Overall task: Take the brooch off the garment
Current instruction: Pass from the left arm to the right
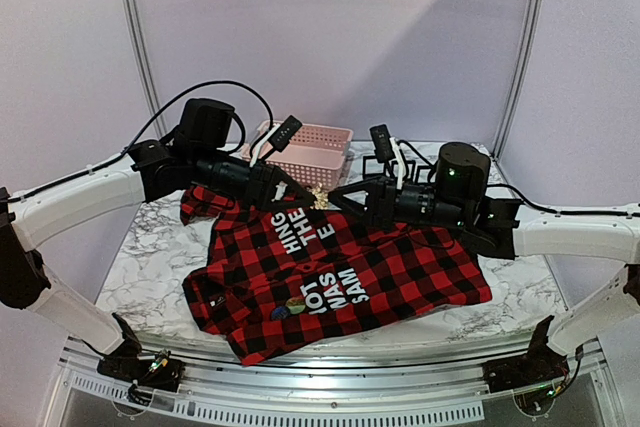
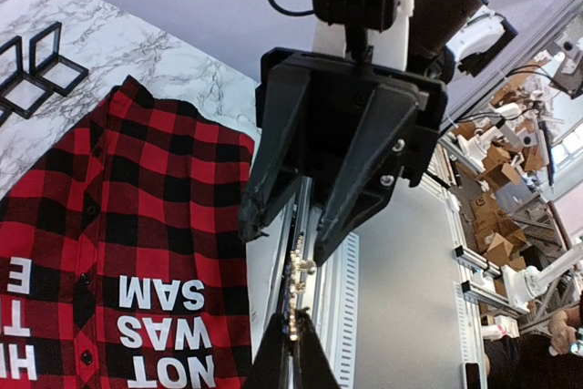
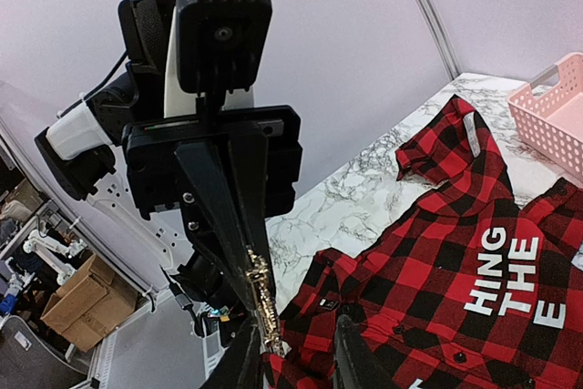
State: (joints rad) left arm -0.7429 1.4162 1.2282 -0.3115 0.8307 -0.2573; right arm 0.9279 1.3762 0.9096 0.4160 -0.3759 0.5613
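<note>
The left arm (image 1: 80,202) and right arm (image 1: 580,232) rise from the near table edge and meet in mid-air over the marble table (image 1: 150,257). A red-and-black plaid garment (image 1: 400,267) lies flat across the middle, its hem toward the right side, with bare marble at both sides. A pink basket (image 1: 310,152) sits just behind the garment. The left gripper (image 3: 261,307) is pinched tight on a small gold brooch (image 3: 260,284), held in the air above the garment's far edge. The right gripper (image 1: 345,197) faces it, fingers (image 3: 351,357) spread apart, holding nothing.
</note>
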